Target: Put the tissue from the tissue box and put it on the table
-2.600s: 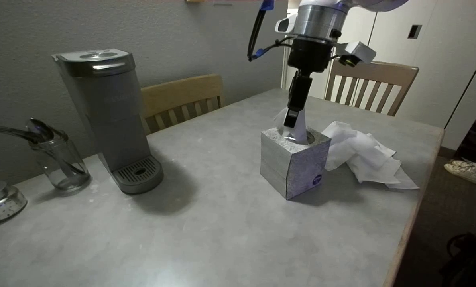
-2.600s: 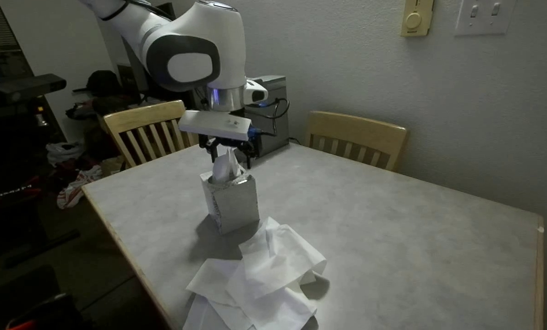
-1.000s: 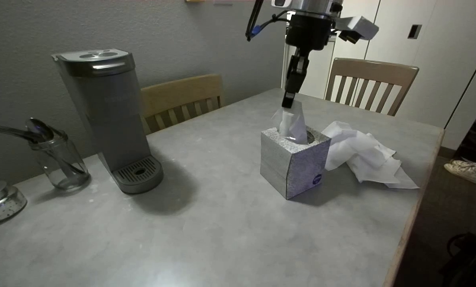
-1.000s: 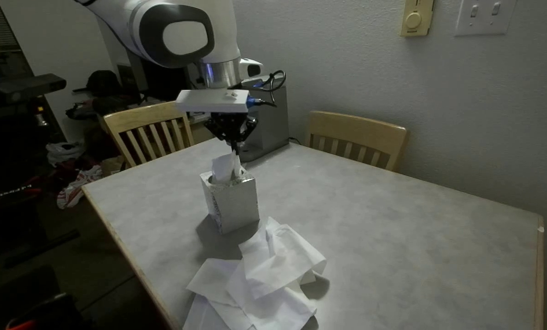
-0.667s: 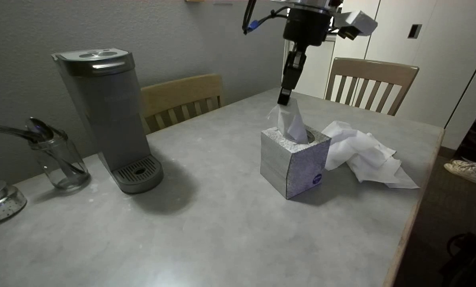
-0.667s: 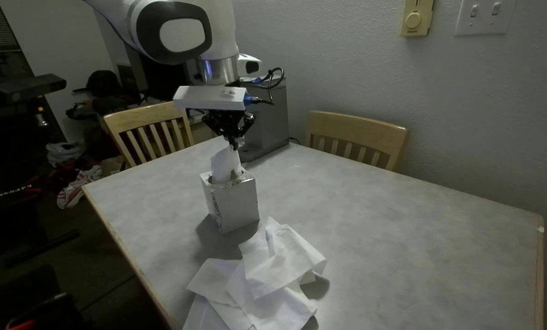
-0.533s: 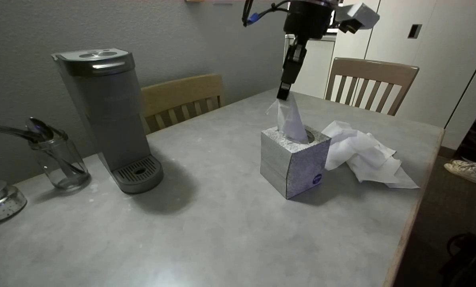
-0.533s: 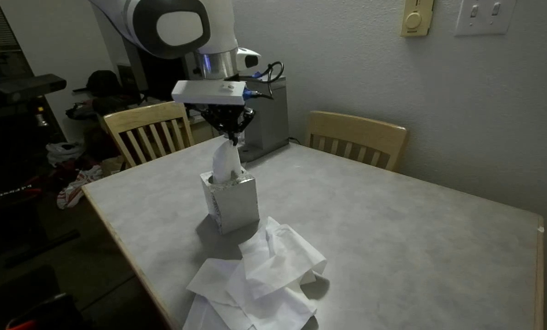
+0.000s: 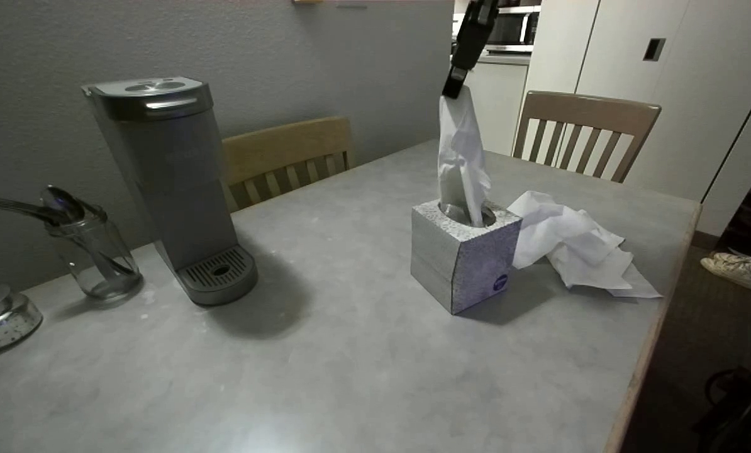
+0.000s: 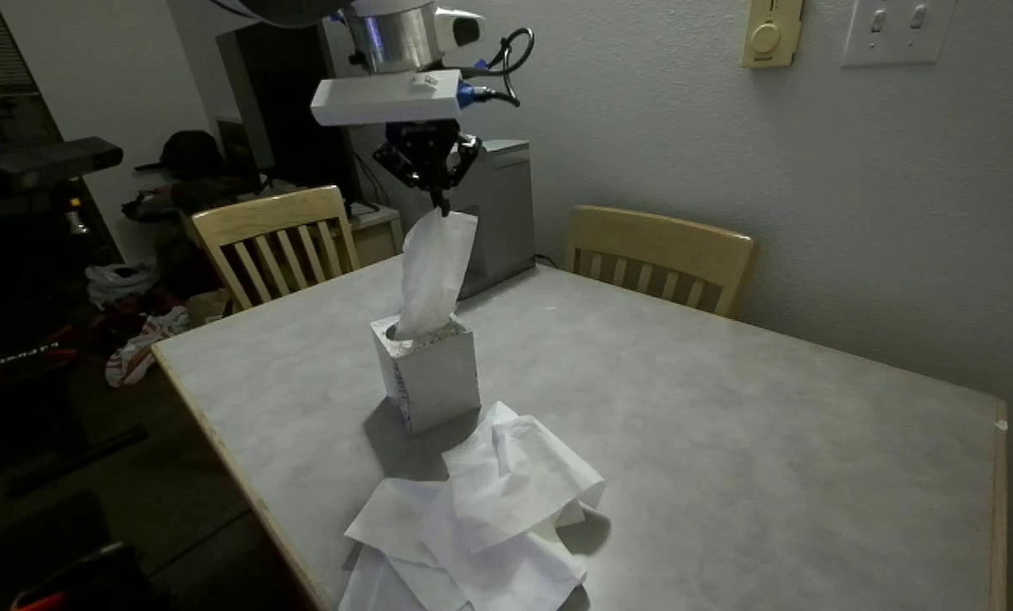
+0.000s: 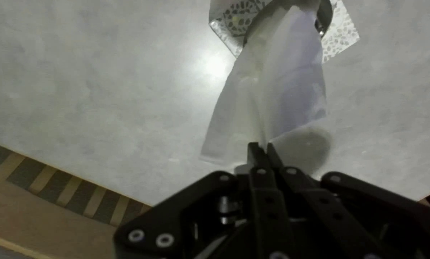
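The tissue [image 9: 460,145] stretches upward out of the top slot of the tissue box [image 9: 435,258]. Its upper end is pinched by my shut gripper [image 9: 453,92], well above the box. In the wrist view the fingertips of the gripper [image 11: 263,146] meet on the white tissue [image 11: 298,79], which runs down to the patterned tissue box [image 11: 339,39]. The lower end of the tissue [image 10: 434,267] is still inside the slot, hidden from sight. The box stands upright on the grey table [image 9: 338,371].
Crumpled white sheets [image 10: 506,509] lie beside the box, near a table edge. A tall grey coffee maker [image 9: 174,170], a glass jar [image 9: 102,270] with cutlery and a lidded jar [image 9: 1,324] stand on the table. Wooden chairs [image 9: 586,126] surround it.
The jaws, open around the tissue at first, have shut on it. The gripper has since risen, drawing much more of the tissue up from the box. The box has not moved.
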Available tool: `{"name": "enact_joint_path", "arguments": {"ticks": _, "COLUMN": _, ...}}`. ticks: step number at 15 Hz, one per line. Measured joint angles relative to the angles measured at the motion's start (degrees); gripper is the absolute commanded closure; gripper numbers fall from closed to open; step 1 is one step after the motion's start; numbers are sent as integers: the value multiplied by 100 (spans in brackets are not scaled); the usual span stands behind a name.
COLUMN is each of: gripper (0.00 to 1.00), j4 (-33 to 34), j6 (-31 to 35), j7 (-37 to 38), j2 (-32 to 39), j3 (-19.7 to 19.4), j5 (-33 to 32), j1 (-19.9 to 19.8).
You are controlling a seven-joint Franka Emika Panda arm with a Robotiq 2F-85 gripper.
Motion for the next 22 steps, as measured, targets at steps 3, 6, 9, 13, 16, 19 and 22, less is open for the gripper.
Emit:
{"name": "enact_joint_path", "arguments": {"ticks": 3, "gripper": 100, "j4": 38, "j6": -41, "j7": -225, "j2": -202, "j3": -185, "j5": 0, "j1": -14}}
{"name": "enact_joint_path", "arguments": {"ticks": 6, "gripper": 100, "j4": 46, "j6": -50, "j7": -495, "j2": -344, "j3": -431, "j5": 4, "j1": -63}}
{"name": "enact_joint_path", "arguments": {"ticks": 9, "gripper": 100, "j4": 47, "j6": -52, "j7": -861, "j2": -403, "j3": -697, "j5": 87, "j1": -162}}
{"name": "enact_joint_path", "arguments": {"ticks": 13, "gripper": 100, "j4": 50, "j6": -52, "j7": -1315, "j2": -403, "j3": -1028, "j5": 183, "j1": -365}}
{"name": "enact_joint_path", "arguments": {"ticks": 16, "gripper": 100, "j4": 49, "j6": -57, "j7": -1603, "j2": -398, "j3": -1235, "j5": 342, "j1": -532}}
{"name": "enact_joint_path", "arguments": {"ticks": 19, "gripper": 100, "j4": 12, "j6": -72, "j7": -1720, "j2": -361, "j3": -1412, "j5": 410, "j1": -691}}
{"name": "enact_joint_path", "arguments": {"ticks": 22, "gripper": 100, "j4": -99, "j6": -104, "j7": -1748, "j2": -335, "j3": -1581, "j5": 423, "j1": -853}}
